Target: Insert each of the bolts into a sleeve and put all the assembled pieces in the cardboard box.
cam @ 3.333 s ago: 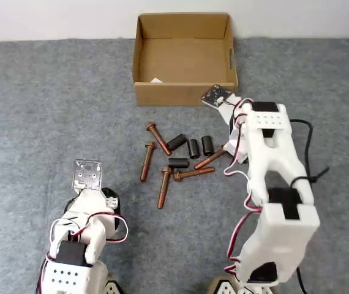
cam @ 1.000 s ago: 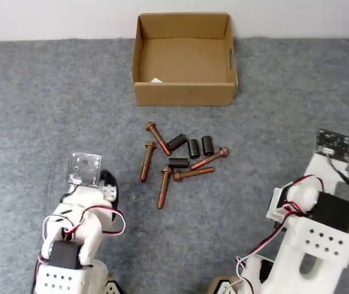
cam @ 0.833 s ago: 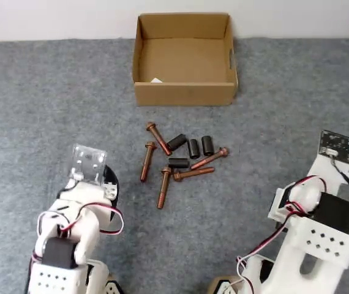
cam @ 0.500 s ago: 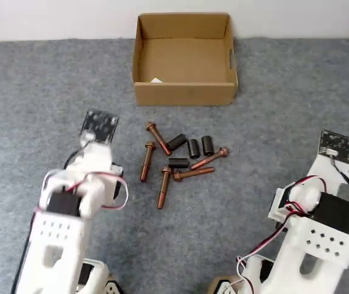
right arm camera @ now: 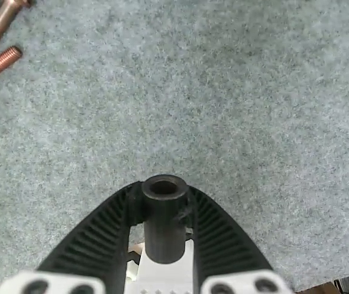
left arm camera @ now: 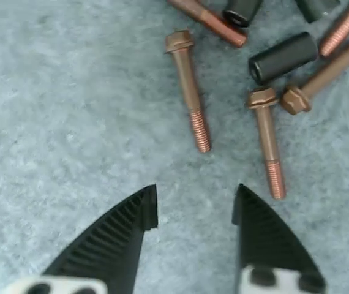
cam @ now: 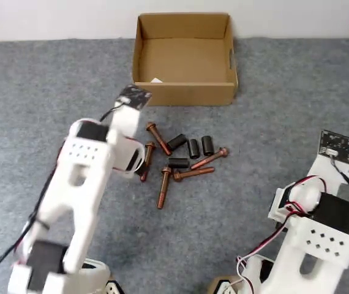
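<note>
Several copper bolts [cam: 164, 187] and black sleeves [cam: 193, 148] lie in a loose pile in front of the cardboard box [cam: 183, 93]. My left gripper [left arm camera: 194, 205] hangs open just above the carpet at the pile's left side, and its jaws face one bolt [left arm camera: 188, 89] with a second bolt [left arm camera: 266, 138] and a sleeve [left arm camera: 283, 57] beyond. In the high view the left gripper [cam: 139, 168] sits beside the leftmost bolt [cam: 146, 160]. My right gripper [right arm camera: 163, 197] is shut on a black sleeve [right arm camera: 163, 229], held upright with its bore showing, off to the pile's right.
The box holds only a small white scrap [cam: 156, 80]. Grey carpet [cam: 260, 122] covers the table. The right arm [cam: 315, 214] stands at the front right, well away from the pile.
My left arm has swung up from the front left and reached over to the pile's left side. The right arm drew back from the pile earlier and has kept still for the last second.
</note>
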`<state>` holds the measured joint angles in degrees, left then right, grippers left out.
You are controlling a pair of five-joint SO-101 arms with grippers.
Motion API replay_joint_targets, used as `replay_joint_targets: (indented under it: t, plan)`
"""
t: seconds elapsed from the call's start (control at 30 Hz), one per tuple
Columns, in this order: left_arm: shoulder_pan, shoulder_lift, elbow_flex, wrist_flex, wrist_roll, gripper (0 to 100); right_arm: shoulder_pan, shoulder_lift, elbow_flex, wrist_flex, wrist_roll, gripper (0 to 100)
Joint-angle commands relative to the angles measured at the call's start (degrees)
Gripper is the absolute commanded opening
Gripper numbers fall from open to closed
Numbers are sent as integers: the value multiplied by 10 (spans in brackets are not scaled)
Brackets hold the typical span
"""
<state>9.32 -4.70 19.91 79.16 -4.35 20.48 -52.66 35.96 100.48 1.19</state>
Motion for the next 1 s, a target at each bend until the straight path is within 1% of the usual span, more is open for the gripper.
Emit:
replay_joint_targets:
  t: [0.0, 0.17, 0.4, 0.47, 0.57, 0.63, 0.83, 0.97]
  plan:
    - [11, 73, -98, 30, -8, 112, 7, -11, -4, 18, -3, 9]
    - [11, 164, -202, 47, -10, 27, 7, -11, -4, 18, -3, 9]
    - [12, 257, -303, 71, -10, 25, 7, -11, -4, 18, -4, 9]
    - [12, 281, -323, 71, -10, 65, 7, -11, -4, 18, -4, 9]
    - [11, 307, -345, 71, -6, 156, 7, -11, -4, 18, -4, 9]
    - [11, 318, -356, 71, -6, 186, 7, -11, -4, 18, -4, 9]
    - [12, 355, -388, 67, -6, 185, 7, -11, -4, 18, -4, 9]
    - [12, 414, -422, 66, -6, 185, 7, -10, -4, 18, -4, 9]
